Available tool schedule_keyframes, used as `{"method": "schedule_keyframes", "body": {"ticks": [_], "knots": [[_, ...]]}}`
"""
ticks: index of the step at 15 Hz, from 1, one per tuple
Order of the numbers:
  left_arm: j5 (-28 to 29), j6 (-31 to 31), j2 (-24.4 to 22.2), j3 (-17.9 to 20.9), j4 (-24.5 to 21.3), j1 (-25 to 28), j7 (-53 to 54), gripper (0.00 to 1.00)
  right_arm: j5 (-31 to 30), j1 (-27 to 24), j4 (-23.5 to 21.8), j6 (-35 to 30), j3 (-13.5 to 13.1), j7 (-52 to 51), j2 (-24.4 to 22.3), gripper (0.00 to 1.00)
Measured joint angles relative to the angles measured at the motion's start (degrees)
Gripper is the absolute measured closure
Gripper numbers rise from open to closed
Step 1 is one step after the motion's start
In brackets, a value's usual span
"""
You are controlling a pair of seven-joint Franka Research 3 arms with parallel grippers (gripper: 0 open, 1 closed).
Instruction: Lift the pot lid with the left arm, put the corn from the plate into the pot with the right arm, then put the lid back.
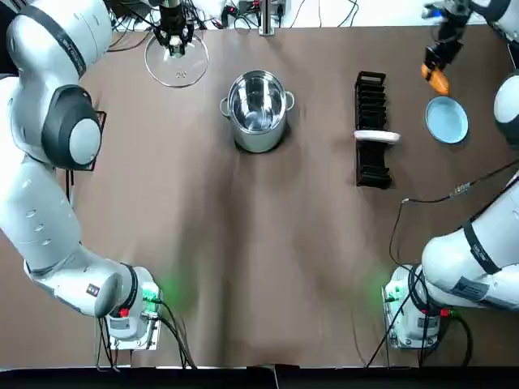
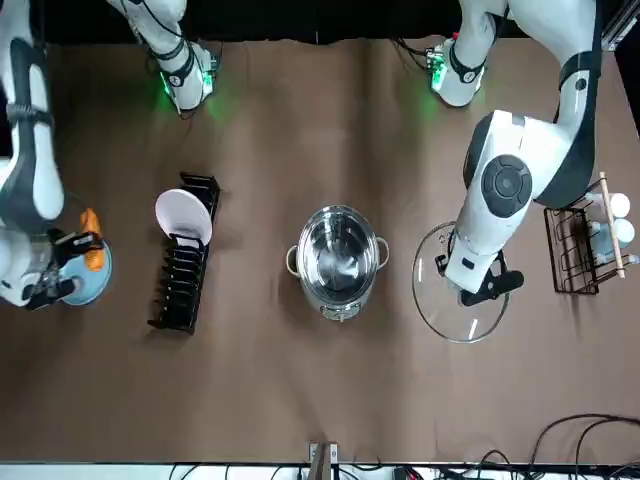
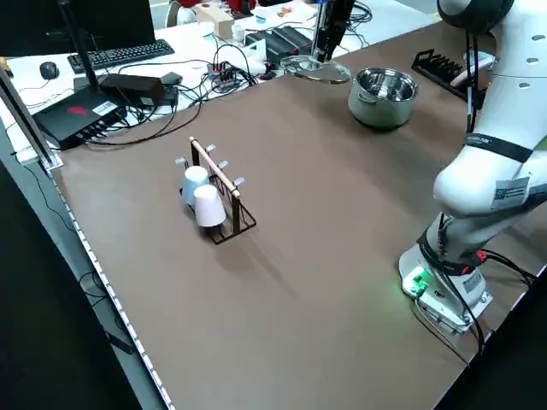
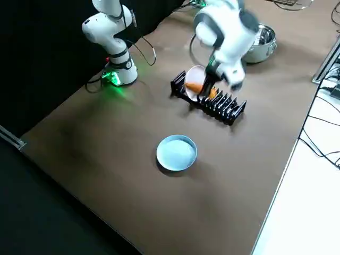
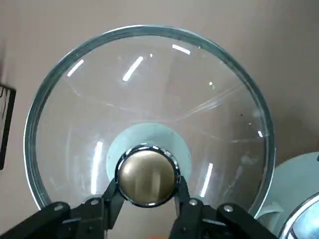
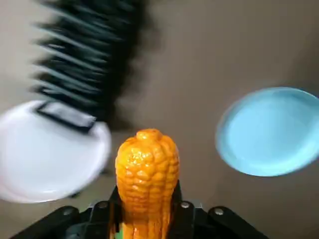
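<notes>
1. Fingers (image 5: 113,195) of left gripper (image 1: 174,40) clamp lid (image 1: 178,66) knob, pot's (image 1: 258,109) ten o'clock, near table's (image 1: 243,267) far edge.
2. Right gripper (image 6: 144,205) pinches corn (image 6: 147,167) above plate's (image 1: 447,120) eleven o'clock rim.
3. Rack (image 1: 371,134) stands between pot and plate.

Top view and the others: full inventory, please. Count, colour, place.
Round steel pot: 1, silver, table centre, lid off.
Glass lid with metal knob: 1, clear, held left of pot.
Corn cob: 1, orange, held near round plate.
Round plate: 1, light blue, right side, empty.
Slotted dish rack: 1, black, between pot and round plate.
Dinner plate: 1, white, standing in dish rack.
Wire cup rack: 1, dark, left edge, two cups.
Left pincer: shut on lid's knob.
Right pincer: shut on corn.
</notes>
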Motion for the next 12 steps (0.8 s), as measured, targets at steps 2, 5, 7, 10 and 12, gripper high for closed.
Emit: {"method": "schedule_keyframes", "body": {"ticks": [2, 5, 7, 10, 12], "knots": [[0.00, 0.00, 0.00, -0.01, 0.00, 0.00, 0.00, 0.53, 3.96, 5.44, -0.01, -1.18, 0.28, 7.52, -0.97, 0.61], [0.00, 0.00, 0.00, -0.01, 0.00, 0.00, -0.01, 0.53, 5.65, 14.41, -0.02, -0.53, 0.52, 21.85, -0.67, 0.61], [0.00, 0.00, 0.00, -0.01, 0.00, 0.01, -0.01, 0.53, 9.11, 18.62, 0.01, -0.05, 0.54, 27.19, -0.65, 0.61], [0.00, 0.00, 0.00, 0.00, 0.00, 0.01, -0.01, 0.53, 12.00, 23.46, 0.05, 3.52, 0.51, 32.82, -0.63, 0.61], [0.00, 0.00, 0.00, -0.01, -0.01, 0.01, -0.01, 0.54, 12.18, 27.61, 0.06, 8.58, 0.53, 38.48, -0.30, 0.61]]}}
